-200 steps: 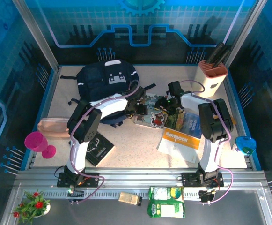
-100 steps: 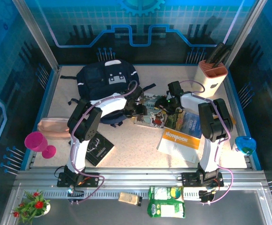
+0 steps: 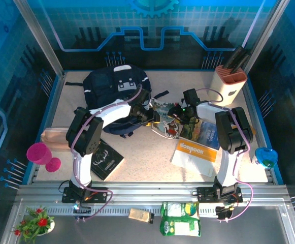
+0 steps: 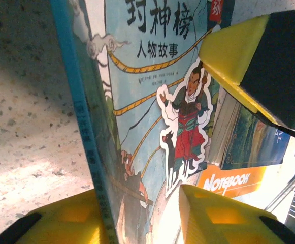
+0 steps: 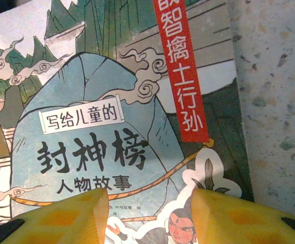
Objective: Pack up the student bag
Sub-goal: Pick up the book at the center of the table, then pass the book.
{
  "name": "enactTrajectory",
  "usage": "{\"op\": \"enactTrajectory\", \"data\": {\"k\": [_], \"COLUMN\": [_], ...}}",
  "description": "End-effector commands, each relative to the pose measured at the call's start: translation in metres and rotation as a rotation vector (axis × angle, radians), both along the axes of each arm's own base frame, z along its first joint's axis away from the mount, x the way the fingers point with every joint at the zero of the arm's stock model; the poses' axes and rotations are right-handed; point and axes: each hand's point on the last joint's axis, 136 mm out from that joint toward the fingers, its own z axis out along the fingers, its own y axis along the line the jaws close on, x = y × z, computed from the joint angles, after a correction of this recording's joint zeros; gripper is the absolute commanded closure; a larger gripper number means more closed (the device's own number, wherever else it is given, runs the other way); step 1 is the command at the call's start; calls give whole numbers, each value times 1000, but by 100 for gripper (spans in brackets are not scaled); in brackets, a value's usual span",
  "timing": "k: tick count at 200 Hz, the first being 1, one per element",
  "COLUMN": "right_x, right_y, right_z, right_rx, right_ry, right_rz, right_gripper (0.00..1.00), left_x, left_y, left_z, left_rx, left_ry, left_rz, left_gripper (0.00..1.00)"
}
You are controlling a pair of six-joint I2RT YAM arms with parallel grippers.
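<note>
The left gripper (image 4: pixel 137 203) pinches the edge of the storybook (image 4: pixel 157 96), tilting it up off the table (image 3: pixel 137 152). The right gripper (image 5: pixel 150 213) hovers spread over its cover. The bag (image 3: pixel 116 86) lies behind, far left, just beside the book.

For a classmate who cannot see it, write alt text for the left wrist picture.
An illustrated children's book with Chinese writing and a cartoon warrior on its cover stands tilted on its edge over the speckled table, its blue spine between the yellow fingers of the left gripper. Behind it lie another book and an orange notebook.
</note>
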Motion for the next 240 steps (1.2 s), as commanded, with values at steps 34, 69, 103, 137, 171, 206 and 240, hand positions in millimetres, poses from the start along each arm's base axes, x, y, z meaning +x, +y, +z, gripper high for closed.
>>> {"op": "enactTrajectory", "data": {"k": [34, 69, 103, 137, 171, 206, 240], "right_x": [-15, 3, 22, 27, 24, 24, 18], "right_y": [-4, -13, -36, -40, -29, -17, 14], "right_z": [-15, 21, 69, 102, 120, 142, 151], "right_rx": [17, 95, 125, 185, 303, 400, 477], "right_ry": [56, -84, -240, -357, -425, -493, -433], "right_rz": [-12, -30, -61, -61, -62, -46, -23], "right_gripper": [53, 51, 49, 44, 40, 36, 30], "left_x": [1, 8, 12, 19, 31, 33, 37], "left_y": [-3, 7, 23, 47, 82, 110, 121], "left_z": [0, 25, 54, 84, 122, 159, 180], "left_rx": [0, -9, -28, -66, -128, -169, -236], "left_ry": [5, -64, -150, -249, -384, -549, -636], "left_rz": [5, 18, 40, 95, 203, 260, 328], "left_gripper": [82, 99, 100, 100, 100, 100, 100]}}
